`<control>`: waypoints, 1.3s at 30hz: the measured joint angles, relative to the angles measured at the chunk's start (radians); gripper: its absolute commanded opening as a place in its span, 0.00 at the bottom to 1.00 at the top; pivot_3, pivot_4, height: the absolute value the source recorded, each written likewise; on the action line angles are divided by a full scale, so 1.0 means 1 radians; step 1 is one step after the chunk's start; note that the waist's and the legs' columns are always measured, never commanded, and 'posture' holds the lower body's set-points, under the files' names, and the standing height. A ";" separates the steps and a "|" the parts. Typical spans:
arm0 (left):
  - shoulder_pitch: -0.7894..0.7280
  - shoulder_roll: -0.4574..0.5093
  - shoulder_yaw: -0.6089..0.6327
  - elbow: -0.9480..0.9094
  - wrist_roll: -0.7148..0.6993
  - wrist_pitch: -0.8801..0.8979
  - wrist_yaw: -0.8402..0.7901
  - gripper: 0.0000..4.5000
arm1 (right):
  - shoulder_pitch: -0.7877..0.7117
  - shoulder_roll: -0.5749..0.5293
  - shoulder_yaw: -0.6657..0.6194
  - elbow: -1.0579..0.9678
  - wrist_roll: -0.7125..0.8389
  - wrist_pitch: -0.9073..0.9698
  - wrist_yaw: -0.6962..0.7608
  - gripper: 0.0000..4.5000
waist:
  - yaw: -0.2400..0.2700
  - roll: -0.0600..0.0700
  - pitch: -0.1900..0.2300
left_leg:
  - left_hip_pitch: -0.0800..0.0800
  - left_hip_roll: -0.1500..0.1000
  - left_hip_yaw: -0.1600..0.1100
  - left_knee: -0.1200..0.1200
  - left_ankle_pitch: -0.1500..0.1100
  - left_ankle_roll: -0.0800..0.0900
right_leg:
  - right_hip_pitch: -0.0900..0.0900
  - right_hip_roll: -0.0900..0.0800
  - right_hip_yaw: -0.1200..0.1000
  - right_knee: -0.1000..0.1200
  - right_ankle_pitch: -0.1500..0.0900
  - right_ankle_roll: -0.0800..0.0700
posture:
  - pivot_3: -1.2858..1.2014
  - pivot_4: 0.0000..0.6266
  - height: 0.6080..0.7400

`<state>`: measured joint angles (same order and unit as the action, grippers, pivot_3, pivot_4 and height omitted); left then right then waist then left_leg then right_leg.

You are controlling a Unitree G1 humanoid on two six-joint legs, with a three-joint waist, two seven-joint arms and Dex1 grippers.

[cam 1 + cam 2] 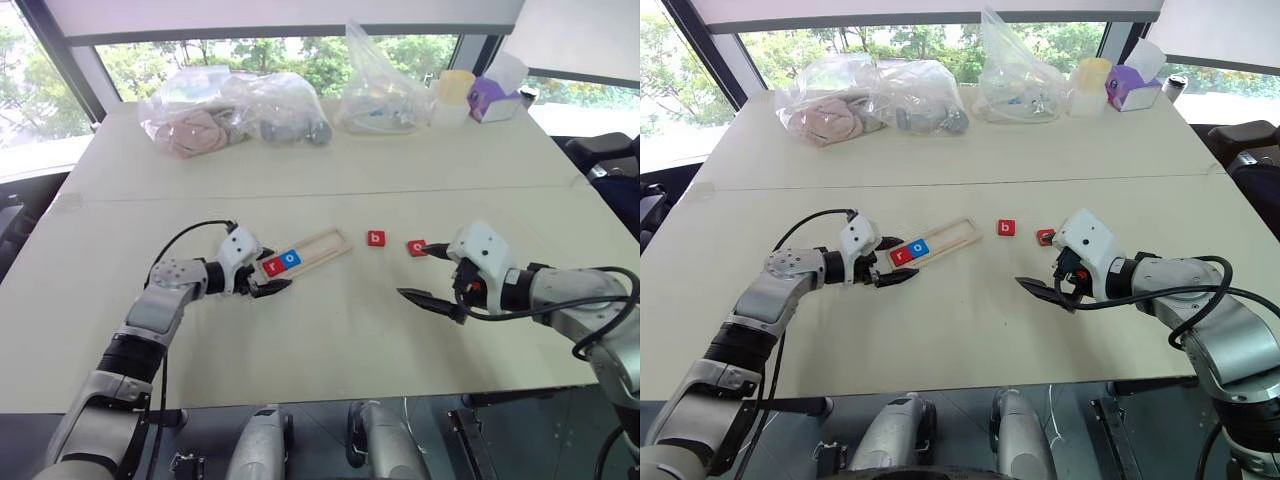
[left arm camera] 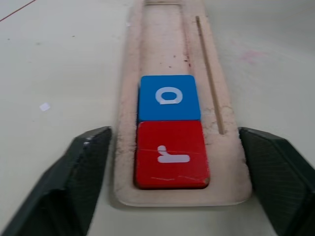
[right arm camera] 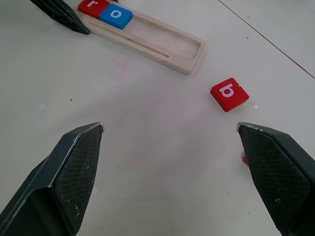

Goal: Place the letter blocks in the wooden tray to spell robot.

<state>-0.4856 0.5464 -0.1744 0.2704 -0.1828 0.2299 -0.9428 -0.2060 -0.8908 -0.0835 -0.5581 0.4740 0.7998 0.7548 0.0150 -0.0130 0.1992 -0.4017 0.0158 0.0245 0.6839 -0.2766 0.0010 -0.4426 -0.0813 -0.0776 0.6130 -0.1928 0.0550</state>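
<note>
Left claw [image 2: 177,196] straddles wooden tray [image 2: 216,73] end; right claw [image 3: 172,172] open.

Grey metal arms with white wrist housings; looping black cables; black, mesh-textured fingers [image 3: 74,172].

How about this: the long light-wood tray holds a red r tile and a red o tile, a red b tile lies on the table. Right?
No: the square o tile in the light-wood tray is blue, per the left wrist view; the rest holds.
</note>
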 measured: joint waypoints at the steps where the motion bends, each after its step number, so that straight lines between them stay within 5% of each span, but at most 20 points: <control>1: 0.001 0.000 0.000 -0.001 0.000 0.000 0.000 0.70 | 0.000 0.000 0.000 0.000 0.000 0.000 0.000 1.00 | 0.000 0.000 0.000 | 0.000 0.000 0.000 0.000 0.000 0.000 | 0.000 0.000 0.000 0.000 0.000 0.000 | 0.52 0.24 1.00; 21: 0.168 0.052 -0.073 -0.273 -0.021 -0.031 -0.208 0.70 | -0.030 -0.002 0.026 0.002 -0.020 -0.002 0.016 1.00 | 0.003 0.000 0.000 | -0.002 0.000 0.000 0.000 0.000 0.000 | -0.001 -0.001 0.000 -0.002 0.000 0.000 | 0.52 0.24 1.00; 39: 0.120 0.013 -0.125 -0.215 0.036 -0.116 -0.223 0.70 | -0.032 -0.002 0.029 0.002 -0.021 -0.001 0.020 1.00 | 0.004 0.000 0.000 | -0.002 0.000 0.000 0.000 0.000 0.000 | -0.001 -0.001 0.000 -0.001 0.000 0.000 | 0.52 0.24 1.00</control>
<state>-0.3656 0.5593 -0.2998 0.0558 -0.1470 0.1141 -1.1663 -0.2382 -0.8930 -0.0547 -0.5556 0.4525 0.7989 0.7743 0.0189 -0.0127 0.1990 -0.4036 0.0155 0.0243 0.6841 -0.2768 0.0012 -0.4435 -0.0820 -0.0776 0.6118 -0.1931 0.0549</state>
